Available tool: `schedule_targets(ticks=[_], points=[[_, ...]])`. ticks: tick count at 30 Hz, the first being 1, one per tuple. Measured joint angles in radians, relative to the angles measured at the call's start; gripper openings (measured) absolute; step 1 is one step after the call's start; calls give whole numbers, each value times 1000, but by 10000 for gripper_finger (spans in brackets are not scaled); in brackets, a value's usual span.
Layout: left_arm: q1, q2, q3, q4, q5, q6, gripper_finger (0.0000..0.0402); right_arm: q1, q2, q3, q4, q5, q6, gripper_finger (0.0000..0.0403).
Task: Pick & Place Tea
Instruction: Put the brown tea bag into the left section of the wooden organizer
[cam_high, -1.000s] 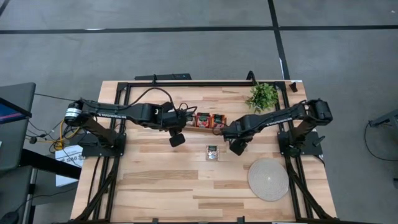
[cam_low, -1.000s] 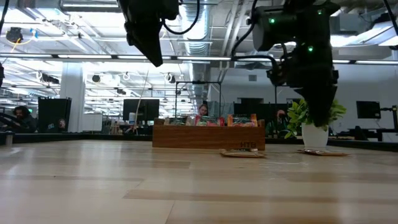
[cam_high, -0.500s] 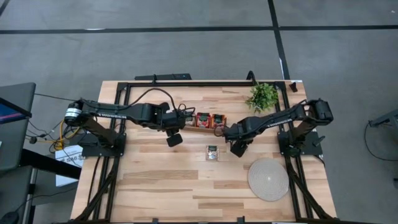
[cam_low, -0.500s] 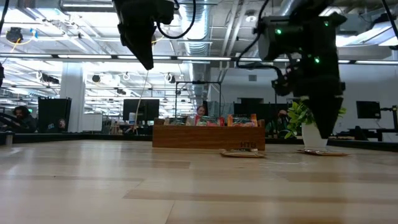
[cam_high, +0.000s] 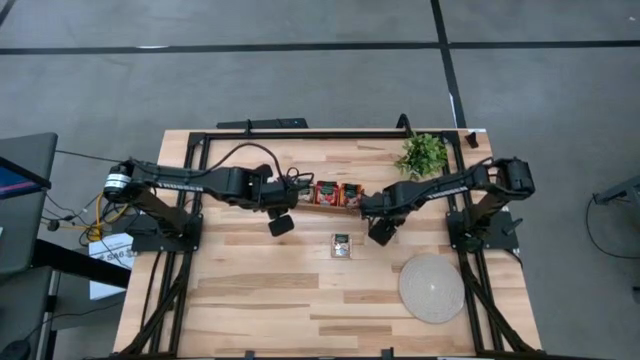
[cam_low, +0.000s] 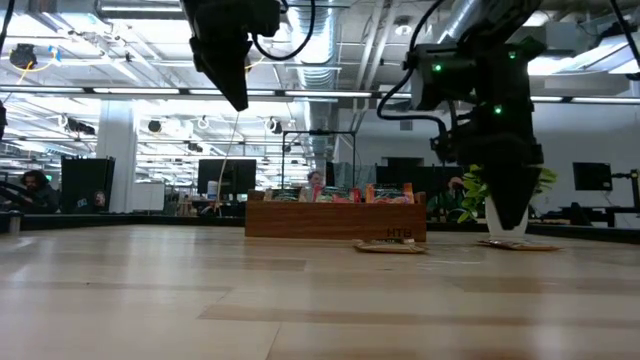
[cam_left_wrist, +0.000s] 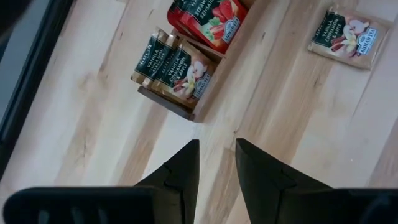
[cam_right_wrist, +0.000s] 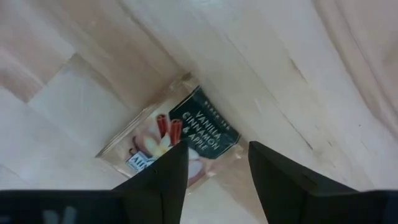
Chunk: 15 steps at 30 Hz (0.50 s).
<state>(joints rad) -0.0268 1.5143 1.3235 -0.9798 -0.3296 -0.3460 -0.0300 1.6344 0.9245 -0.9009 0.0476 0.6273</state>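
From my end: left hand (cam_high: 282, 224) hangs above the tabletop (cam_high: 260, 290), fingers (cam_left_wrist: 180, 171) a narrow gap apart, holding nothing. Just ahead of it sits the wooden tray (cam_high: 325, 196), beige sachets (cam_left_wrist: 175, 66) and red sachets (cam_left_wrist: 214, 22) standing in it. One loose beige sachet (cam_high: 342, 245) lies flat on the tabletop, between the two hands, clear of the tray. Right hand (cam_high: 379, 233) is low just beside that sachet, fingers (cam_right_wrist: 163, 180) part open, empty; the sachet shows below its fingertips. Plant (cam_high: 422, 154) and round mat (cam_high: 431, 288) sit off to the right hand's side.
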Motion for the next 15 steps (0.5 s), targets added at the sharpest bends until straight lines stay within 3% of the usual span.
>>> schedule_targets(ticks=[8, 15], points=[[-16, 0, 0, -6, -1, -4, 96, -53, 0, -72, 149, -96, 8, 152], [-15, 0, 0, -5, -6, -4, 96, -70, -5, -109, 196, -110, 27, 152]])
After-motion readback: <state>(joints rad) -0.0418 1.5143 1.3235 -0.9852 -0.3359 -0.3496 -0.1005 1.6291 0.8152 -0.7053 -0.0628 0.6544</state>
